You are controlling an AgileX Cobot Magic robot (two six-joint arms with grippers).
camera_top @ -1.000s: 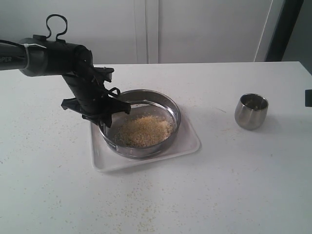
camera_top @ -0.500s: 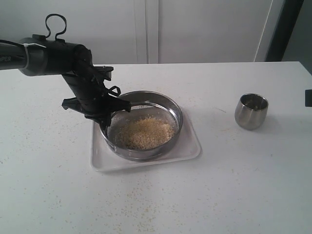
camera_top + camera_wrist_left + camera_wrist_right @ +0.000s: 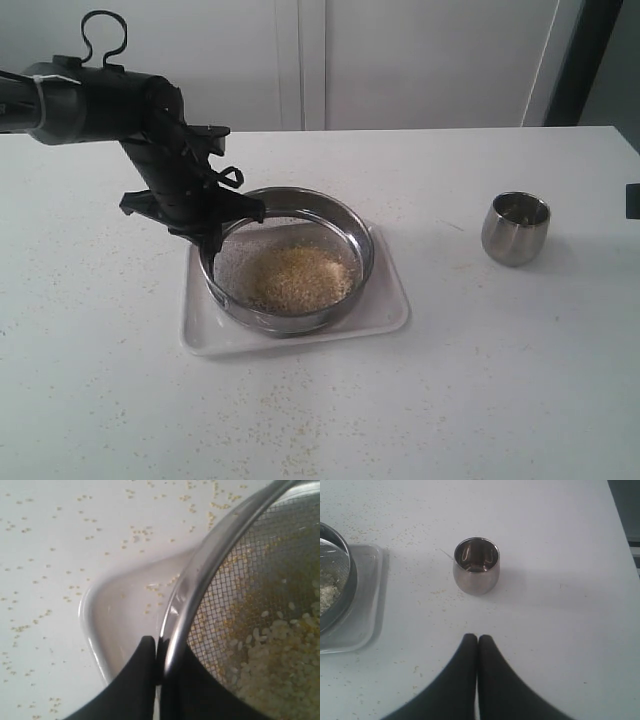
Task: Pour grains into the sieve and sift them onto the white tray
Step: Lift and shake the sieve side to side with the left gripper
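The sieve (image 3: 352,228), a wide steel ring with a mesh bottom, is over the white tray (image 3: 388,312) at the table's middle. A heap of yellow and pale grains (image 3: 298,276) lies on its mesh. My left gripper (image 3: 213,240) is shut on the sieve's left rim. In the left wrist view the rim (image 3: 215,555) runs between the black fingers (image 3: 140,670), with grains (image 3: 280,665) on the mesh and the tray's corner (image 3: 117,607) below. My right gripper (image 3: 478,639) is shut on nothing and hangs over bare table, apart from the small steel cup (image 3: 476,572).
The steel cup (image 3: 516,228) stands upright to the right of the tray. Stray grains are scattered over the white table (image 3: 300,440), mostly in front of the tray. A wall rises behind the table's far edge.
The left jaws have closed onto the sieve's rim. The left arm has risen a little, and the sieve has shifted slightly to the left with it. The right arm has not moved.
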